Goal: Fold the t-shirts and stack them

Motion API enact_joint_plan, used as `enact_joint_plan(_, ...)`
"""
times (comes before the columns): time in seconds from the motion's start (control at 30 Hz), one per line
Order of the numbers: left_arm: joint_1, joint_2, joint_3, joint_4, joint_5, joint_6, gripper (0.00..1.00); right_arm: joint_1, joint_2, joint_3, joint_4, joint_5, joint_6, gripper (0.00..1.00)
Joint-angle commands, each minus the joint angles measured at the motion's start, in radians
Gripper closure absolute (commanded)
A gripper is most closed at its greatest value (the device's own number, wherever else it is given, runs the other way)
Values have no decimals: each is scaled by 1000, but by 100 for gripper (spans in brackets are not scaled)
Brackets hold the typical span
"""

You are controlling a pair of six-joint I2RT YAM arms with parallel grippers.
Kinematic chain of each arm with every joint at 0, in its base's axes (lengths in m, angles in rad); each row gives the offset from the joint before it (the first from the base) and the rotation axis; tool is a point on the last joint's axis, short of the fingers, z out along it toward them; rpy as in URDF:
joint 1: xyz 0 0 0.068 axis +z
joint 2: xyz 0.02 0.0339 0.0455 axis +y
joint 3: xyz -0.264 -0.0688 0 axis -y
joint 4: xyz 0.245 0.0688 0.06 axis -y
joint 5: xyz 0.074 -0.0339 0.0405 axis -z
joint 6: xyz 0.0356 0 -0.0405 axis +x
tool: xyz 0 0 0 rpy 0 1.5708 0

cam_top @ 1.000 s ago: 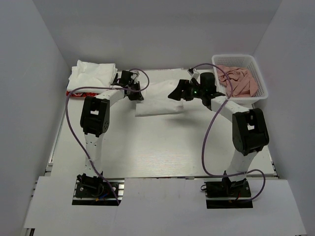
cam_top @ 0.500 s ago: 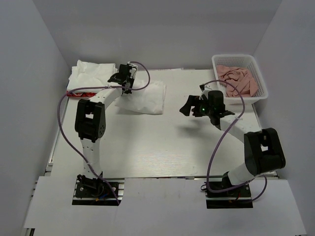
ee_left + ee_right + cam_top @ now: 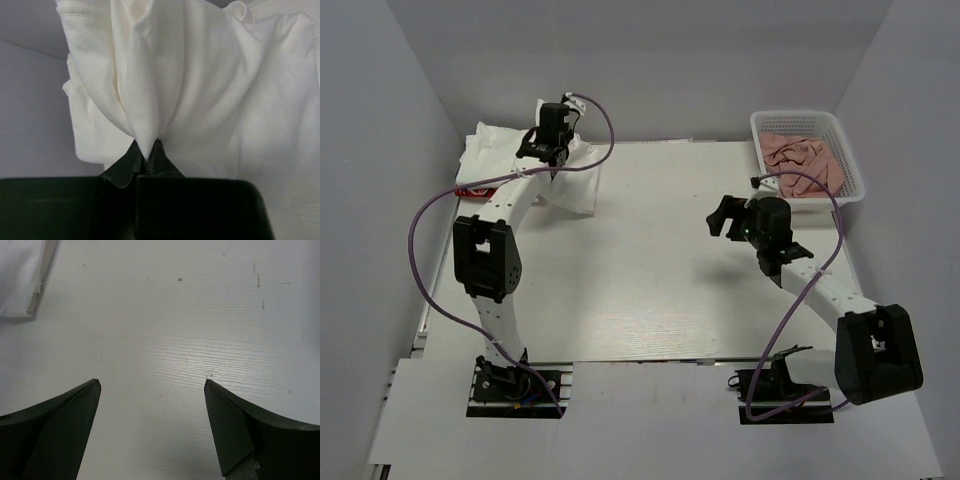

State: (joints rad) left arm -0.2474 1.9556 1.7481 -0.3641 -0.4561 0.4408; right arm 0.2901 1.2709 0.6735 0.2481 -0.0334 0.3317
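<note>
Top external view is showing the left arm [image 3: 505,205] reaching toward the upper left of the frame. There the left fingers [image 3: 125,167] are pressing together on a gathered fold of a white t-shirt [image 3: 578,185]. Left wrist view is confirming the grip: the cloth is bunching into a point between the two dark tips and spreading in pleats across the frame. The held t-shirt is draping from the fingers down to the worktop [image 3: 650,290], just beside a pile of white t-shirts [image 3: 495,150] lying in the upper-left corner. A red strip [image 3: 480,190] is showing at the pile's lower edge; what it belongs to cannot be told.

The right arm [image 3: 810,275] is extending over the right centre of the worktop. The right fingers [image 3: 65,415] are standing wide apart with nothing between them, only bare surface showing below. A white cloth edge [image 3: 20,280] is sitting in the upper left of the right wrist view.

A white basket [image 3: 840,130] is standing at the upper right, holding salmon-pink cloths [image 3: 805,165].
</note>
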Motion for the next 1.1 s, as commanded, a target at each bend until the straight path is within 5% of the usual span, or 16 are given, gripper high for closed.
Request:
enact_joint_plan(0.0, 22, -64, 119, 8, -64, 47, 100, -2, -39, -17, 43, 99, -14, 10)
enact_joint_plan(1.07, 189, -61, 307, -47, 23, -37, 100, 0, -64, -11, 54, 112, -40, 10)
